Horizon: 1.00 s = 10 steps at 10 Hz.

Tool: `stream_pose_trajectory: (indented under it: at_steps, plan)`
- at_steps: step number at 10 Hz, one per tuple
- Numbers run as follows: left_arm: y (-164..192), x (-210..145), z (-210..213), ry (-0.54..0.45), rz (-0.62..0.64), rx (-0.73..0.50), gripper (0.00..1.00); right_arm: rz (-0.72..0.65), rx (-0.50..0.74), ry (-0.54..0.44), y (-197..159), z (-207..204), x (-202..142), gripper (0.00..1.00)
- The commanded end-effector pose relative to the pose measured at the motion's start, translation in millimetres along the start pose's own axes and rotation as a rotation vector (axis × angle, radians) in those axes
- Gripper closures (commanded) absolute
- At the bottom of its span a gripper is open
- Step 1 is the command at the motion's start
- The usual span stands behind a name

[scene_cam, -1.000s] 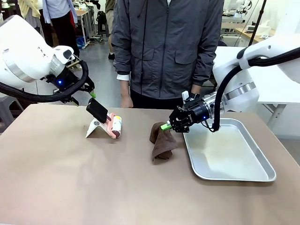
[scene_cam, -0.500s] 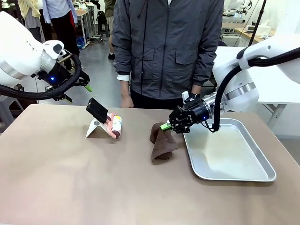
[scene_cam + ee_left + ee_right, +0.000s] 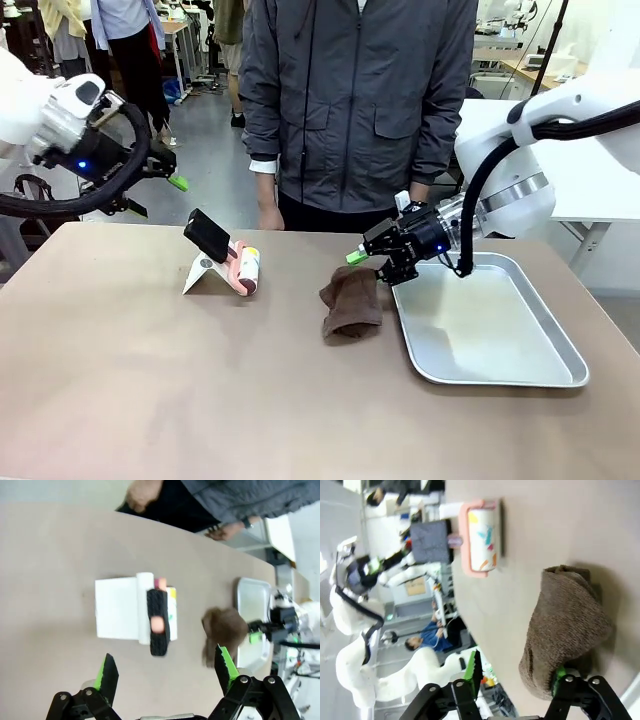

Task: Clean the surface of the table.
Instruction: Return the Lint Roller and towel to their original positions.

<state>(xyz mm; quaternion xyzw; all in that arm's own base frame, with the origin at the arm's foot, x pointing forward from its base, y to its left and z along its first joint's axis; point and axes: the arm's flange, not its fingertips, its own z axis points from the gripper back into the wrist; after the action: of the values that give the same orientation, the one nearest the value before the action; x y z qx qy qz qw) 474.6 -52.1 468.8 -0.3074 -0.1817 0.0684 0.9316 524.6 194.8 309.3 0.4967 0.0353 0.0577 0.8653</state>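
The brownish table [image 3: 150,380] carries a crumpled brown cloth [image 3: 350,300] near its middle, just left of the metal tray. My right gripper [image 3: 370,263] hovers over the cloth's far edge with its jaws open. In the right wrist view the cloth [image 3: 565,625] lies on the table by one finger of that gripper [image 3: 516,667], and nothing is clamped. My left gripper [image 3: 160,190] hangs high above the table's far left corner. Its wrist view shows the gripper [image 3: 165,667] wide open and empty, looking down at the lint roller.
A pink lint roller [image 3: 245,268] with a black handle rests on a white stand at the far left-centre. A shiny metal tray [image 3: 490,330] lies at the right. A person in a grey jacket [image 3: 355,100] stands at the far edge.
My right gripper opened and moved a little sideways, and the cloth dropped flat onto the table. My left arm drew up and to the left, away from the lint roller.
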Motion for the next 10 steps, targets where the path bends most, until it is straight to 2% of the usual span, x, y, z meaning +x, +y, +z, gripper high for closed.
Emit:
stream_pose_trajectory:
  at_steps: [1,3,6,8,10]
  plan:
    - [17,-18,21,0.052,-0.057,-0.114,0.00,-0.092,-0.245,-0.075,17,21,-17,0.00]
    - [28,-29,44,0.029,-0.068,-0.170,0.00,-0.122,-0.401,-0.151,36,52,-38,0.00]
    - [41,-36,57,-0.003,-0.052,-0.193,0.00,-0.163,-0.553,-0.111,52,75,-69,0.00]
    - [43,-39,58,-0.002,-0.053,-0.210,0.00,-0.124,-0.532,-0.070,53,75,-78,0.00]
    - [47,-50,69,0.058,-0.103,-0.324,0.00,-0.061,-0.325,-0.032,54,93,-96,0.00]
